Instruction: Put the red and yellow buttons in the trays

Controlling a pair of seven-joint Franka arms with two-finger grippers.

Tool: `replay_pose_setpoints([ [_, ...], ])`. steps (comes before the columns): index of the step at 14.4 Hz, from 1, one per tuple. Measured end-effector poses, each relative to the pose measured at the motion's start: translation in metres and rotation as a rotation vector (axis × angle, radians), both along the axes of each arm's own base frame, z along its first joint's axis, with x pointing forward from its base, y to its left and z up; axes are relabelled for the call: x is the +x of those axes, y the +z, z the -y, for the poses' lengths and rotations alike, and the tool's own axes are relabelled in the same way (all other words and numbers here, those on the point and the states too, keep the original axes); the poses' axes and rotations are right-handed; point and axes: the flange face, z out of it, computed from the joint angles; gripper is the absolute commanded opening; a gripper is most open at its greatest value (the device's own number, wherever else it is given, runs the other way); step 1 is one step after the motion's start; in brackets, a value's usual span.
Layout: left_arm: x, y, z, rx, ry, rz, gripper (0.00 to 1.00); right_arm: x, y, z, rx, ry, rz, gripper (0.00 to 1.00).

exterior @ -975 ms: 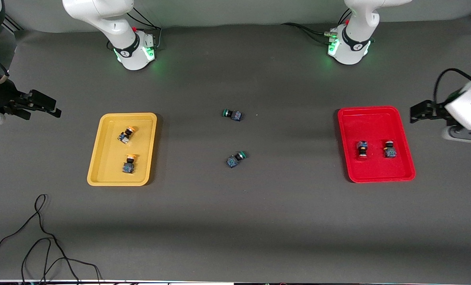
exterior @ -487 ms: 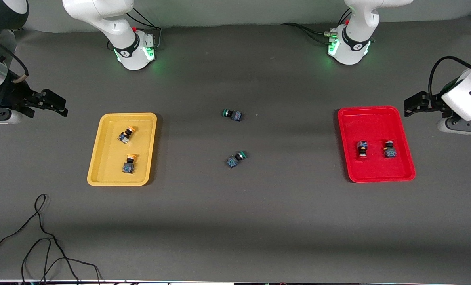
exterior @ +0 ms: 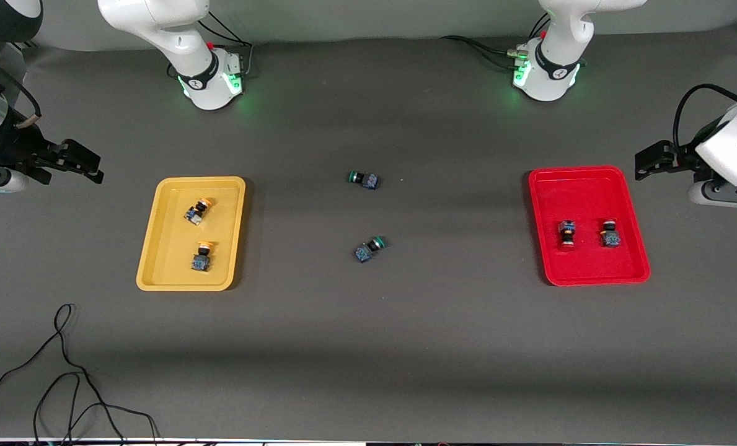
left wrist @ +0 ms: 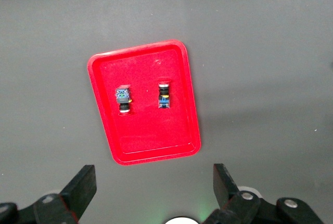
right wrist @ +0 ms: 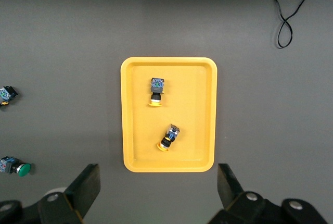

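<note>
The yellow tray (exterior: 157,248) holds two yellow-capped buttons (exterior: 198,209) (exterior: 202,256). The red tray (exterior: 585,179) holds two red-capped buttons (exterior: 567,235) (exterior: 610,233). My right gripper (exterior: 83,164) is open and empty, high over the table at the right arm's end, beside the yellow tray. My left gripper (exterior: 648,162) is open and empty, high over the left arm's end, beside the red tray. The left wrist view shows its gripper (left wrist: 153,179), the red tray (left wrist: 151,135) and both buttons (left wrist: 124,99) (left wrist: 164,96). The right wrist view shows its gripper (right wrist: 158,179), the yellow tray (right wrist: 195,109) and both buttons (right wrist: 156,91) (right wrist: 168,137).
Two green-capped buttons (exterior: 363,179) (exterior: 369,248) lie on the dark table between the trays, and they also show in the right wrist view (right wrist: 7,94) (right wrist: 15,167). A loose black cable (exterior: 64,371) lies near the front edge at the right arm's end.
The left gripper has shifted slightly upward in the air; the right gripper has hardly moved. The trays and all buttons have not moved.
</note>
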Motion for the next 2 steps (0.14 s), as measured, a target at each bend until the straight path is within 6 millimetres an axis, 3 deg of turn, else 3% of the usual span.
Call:
replay_pose_setpoints([
  [2,0.0,-0.0001,0.0,0.0,0.001,0.0,1.0,0.0001,0.0006,-0.0008,0.015,-0.005,0.001,1.0],
])
